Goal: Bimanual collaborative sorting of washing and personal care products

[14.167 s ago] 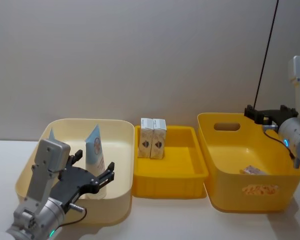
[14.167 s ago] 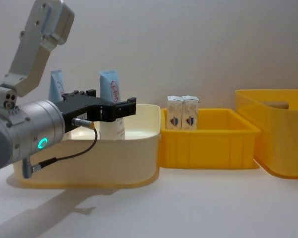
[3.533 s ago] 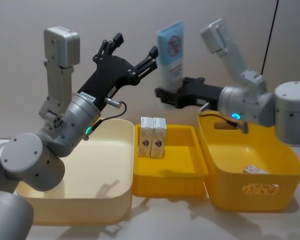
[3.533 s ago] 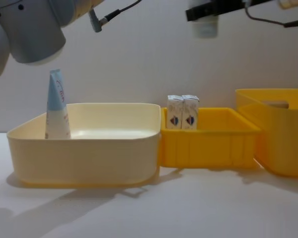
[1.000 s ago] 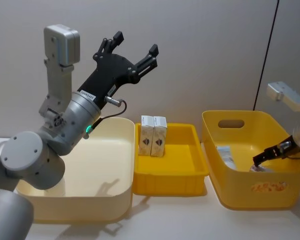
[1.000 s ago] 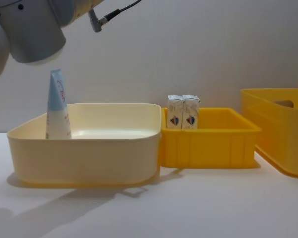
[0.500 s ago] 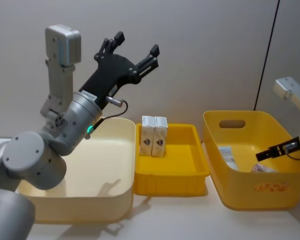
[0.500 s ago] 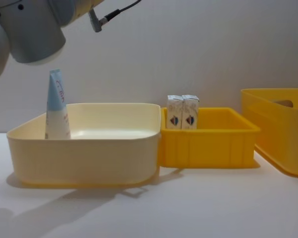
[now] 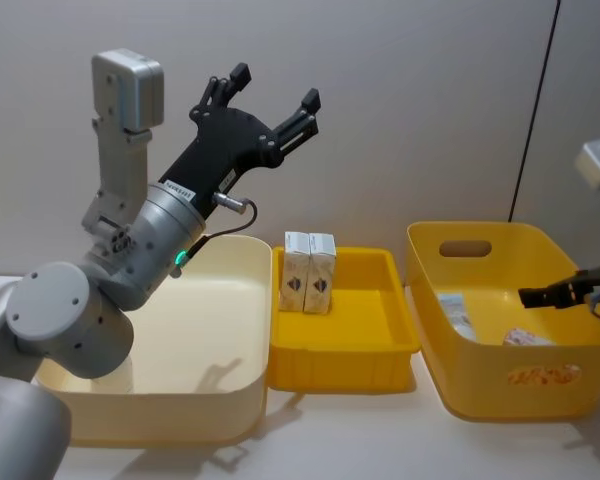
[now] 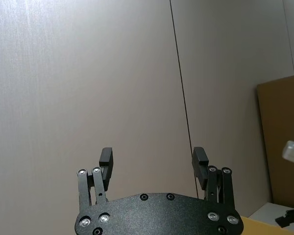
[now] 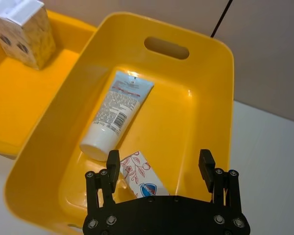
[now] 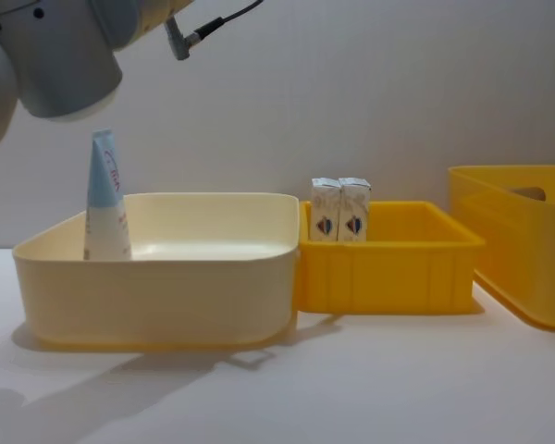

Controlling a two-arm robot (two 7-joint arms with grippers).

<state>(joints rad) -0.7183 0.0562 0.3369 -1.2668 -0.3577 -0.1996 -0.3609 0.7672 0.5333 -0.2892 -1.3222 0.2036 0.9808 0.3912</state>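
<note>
While the left gripper (image 9: pixel 270 95) is hanging high with black fingers spread wide and empty, the right gripper (image 11: pixel 159 164) is gaping above the glossy yellow tub (image 11: pixel 206 112), where a smooth squeeze tube (image 11: pixel 116 113) is lying flat.

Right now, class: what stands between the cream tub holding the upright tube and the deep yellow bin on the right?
In the head view, the shallow yellow tray sits between the cream tub and the deep yellow bin, holding two small white cartons at its back left.
</note>
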